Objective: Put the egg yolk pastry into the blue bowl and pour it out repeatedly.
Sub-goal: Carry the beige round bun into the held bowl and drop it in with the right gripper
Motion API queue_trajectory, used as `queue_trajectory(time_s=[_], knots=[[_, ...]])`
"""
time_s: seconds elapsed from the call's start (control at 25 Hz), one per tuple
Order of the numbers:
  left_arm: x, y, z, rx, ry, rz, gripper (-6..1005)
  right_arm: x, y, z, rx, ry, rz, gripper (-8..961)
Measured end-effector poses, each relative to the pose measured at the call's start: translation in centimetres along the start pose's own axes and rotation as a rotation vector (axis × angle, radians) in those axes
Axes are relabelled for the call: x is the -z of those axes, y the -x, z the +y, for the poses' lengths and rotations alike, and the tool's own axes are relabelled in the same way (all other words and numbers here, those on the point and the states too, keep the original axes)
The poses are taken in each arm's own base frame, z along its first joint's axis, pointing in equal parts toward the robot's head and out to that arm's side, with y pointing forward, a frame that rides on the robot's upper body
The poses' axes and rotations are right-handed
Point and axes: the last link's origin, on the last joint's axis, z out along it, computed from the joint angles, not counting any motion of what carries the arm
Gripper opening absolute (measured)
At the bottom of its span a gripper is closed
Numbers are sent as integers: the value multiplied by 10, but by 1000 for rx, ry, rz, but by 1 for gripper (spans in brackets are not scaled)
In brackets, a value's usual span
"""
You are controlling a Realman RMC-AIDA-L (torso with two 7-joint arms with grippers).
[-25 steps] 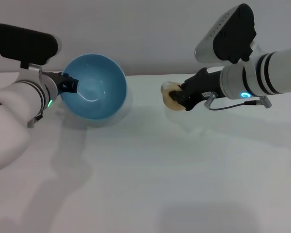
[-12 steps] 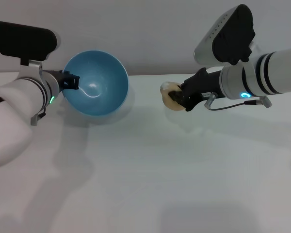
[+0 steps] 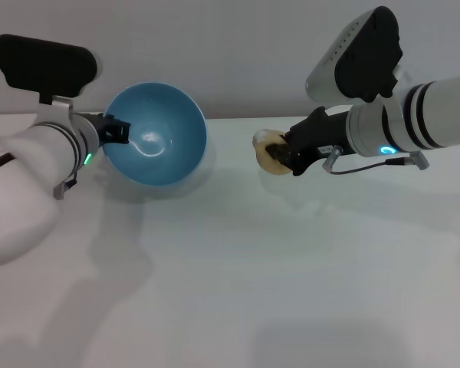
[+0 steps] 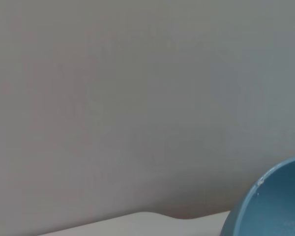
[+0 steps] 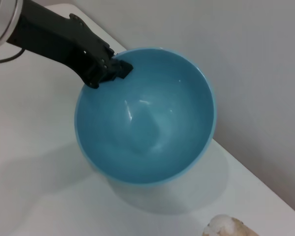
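The blue bowl (image 3: 157,136) is held tilted above the white table at the back left, its empty inside facing right. My left gripper (image 3: 116,130) is shut on its left rim; the right wrist view shows that gripper (image 5: 110,69) clamped on the rim of the bowl (image 5: 147,118). A slice of the bowl (image 4: 275,201) shows in the left wrist view. My right gripper (image 3: 280,156) is shut on the pale tan egg yolk pastry (image 3: 270,146), held just above the table to the right of the bowl. The pastry's top (image 5: 228,227) shows in the right wrist view.
A white table (image 3: 238,276) spreads in front, with a grey wall (image 3: 215,54) close behind the bowl. Nothing else stands on the table.
My left gripper has shifted the bowl slightly to the right and tilted it more toward the right. The right gripper and pastry have stayed in place.
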Motion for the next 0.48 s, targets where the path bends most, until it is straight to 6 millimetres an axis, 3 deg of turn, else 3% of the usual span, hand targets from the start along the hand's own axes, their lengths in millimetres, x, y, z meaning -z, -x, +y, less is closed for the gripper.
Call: queue_trajectory(time_s=[0.48], knots=[[1, -1, 6, 20, 10, 1, 13, 0, -4, 1, -6, 4, 6, 49]])
